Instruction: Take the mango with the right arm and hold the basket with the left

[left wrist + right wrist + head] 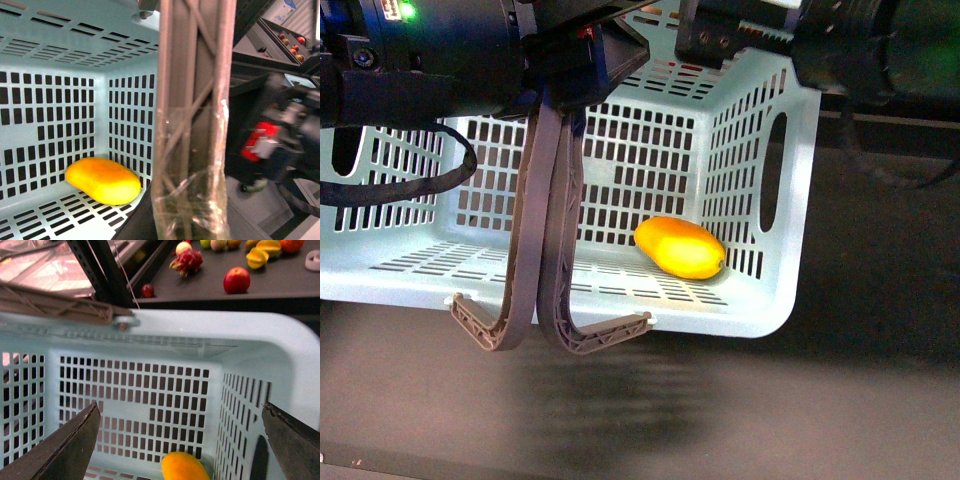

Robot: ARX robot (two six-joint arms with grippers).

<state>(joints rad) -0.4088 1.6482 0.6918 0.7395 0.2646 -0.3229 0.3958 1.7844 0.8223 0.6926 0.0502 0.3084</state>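
Right gripper [180, 410], wide open and empty above the mango [680, 248] in the basket [775, 300] corner, should move straight, clear of the walls, while the left gripper [550, 310], clamped on the rim, holds steady.

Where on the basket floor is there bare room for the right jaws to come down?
The basket floor is bare from its left wall across to the mango, including the stretch behind the left gripper clamped on the near rim. It is crowded only in the right front corner, where the mango lies.
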